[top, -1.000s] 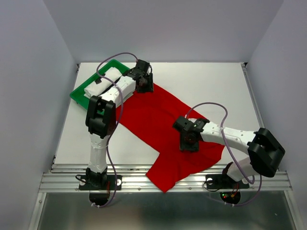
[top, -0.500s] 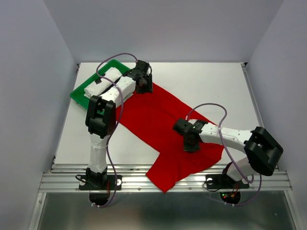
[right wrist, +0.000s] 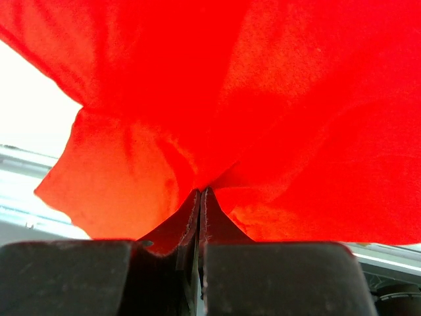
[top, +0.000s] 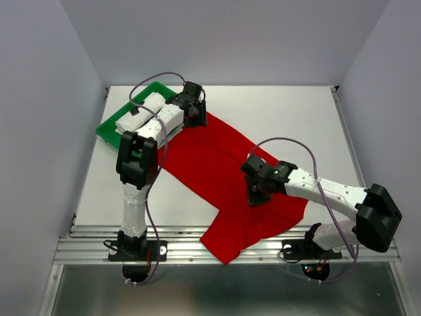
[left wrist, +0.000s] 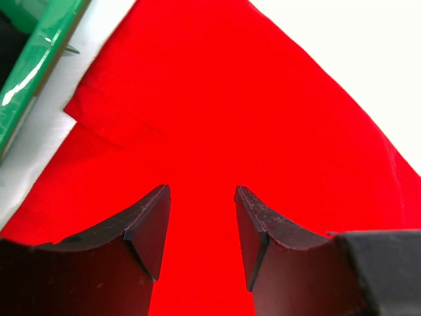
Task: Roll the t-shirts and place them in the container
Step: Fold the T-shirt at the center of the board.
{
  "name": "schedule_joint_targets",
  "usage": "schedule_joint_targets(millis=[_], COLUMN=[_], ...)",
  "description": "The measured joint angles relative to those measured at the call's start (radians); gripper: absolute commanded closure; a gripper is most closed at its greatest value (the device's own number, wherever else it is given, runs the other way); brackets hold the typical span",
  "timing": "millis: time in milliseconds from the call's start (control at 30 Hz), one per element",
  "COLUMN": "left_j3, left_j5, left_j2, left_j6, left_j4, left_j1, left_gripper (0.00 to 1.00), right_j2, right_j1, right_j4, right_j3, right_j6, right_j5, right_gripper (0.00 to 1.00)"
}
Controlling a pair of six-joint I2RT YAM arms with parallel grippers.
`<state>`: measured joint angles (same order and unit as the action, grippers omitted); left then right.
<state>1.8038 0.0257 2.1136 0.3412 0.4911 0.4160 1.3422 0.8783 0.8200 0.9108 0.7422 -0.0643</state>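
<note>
Right gripper (right wrist: 199,192): jaws together, pinching fold of bright red soft cloth t-shirt (top: 210,164). Left gripper (left wrist: 200,197): jaws apart over shirt's far corner, near green plastic tray (left wrist: 38,60).

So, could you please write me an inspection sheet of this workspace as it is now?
Surface: white table, partly covered.
Job's things: bright red cloth t-shirt spread diagonally, not rolled; white rolled cloth in the green plastic tray, far left.
Clutter: nothing seen.
Hands: left hand open above the shirt's far corner; right hand shut on the shirt's near part.
Cables: purple cable looping over each arm.
Surroundings: plain grey walls; metal rail at near edge.
</note>
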Motion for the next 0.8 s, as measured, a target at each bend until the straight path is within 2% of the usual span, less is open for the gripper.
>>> schedule_joint_targets(millis=[300, 333, 367, 433, 467, 800], left_j3=[0.005, 0.005, 0.006, 0.006, 0.006, 0.006], left_j5=[0.001, 0.002, 0.002, 0.004, 0.005, 0.014], left_j2=[0.0, 0.0, 0.0, 0.0, 0.0, 0.0], left_j6=[-0.003, -0.003, -0.004, -0.003, -0.003, -0.004], left_j4=[0.007, 0.007, 0.007, 0.007, 0.007, 0.008], left_j1=[-0.006, -0.006, -0.006, -0.006, -0.006, -0.006], left_gripper=[0.45, 0.45, 0.45, 0.45, 0.45, 0.45], right_j2=[-0.001, -0.002, -0.002, -0.002, -0.002, 0.001], right_j1=[0.0, 0.0, 0.0, 0.0, 0.0, -0.005], right_j4=[-0.028, -0.029, -0.028, -0.026, -0.02, 0.037], right_j3=[0.0, 0.0, 0.0, 0.0, 0.0, 0.031], right_j6=[-0.047, -0.047, -0.046, -0.039, -0.042, 0.021], right_j5=[0.11, 0.111, 0.111, 0.105, 0.101, -0.036], right_gripper=[0.99, 0.9, 0.63, 0.51, 0.48, 0.54])
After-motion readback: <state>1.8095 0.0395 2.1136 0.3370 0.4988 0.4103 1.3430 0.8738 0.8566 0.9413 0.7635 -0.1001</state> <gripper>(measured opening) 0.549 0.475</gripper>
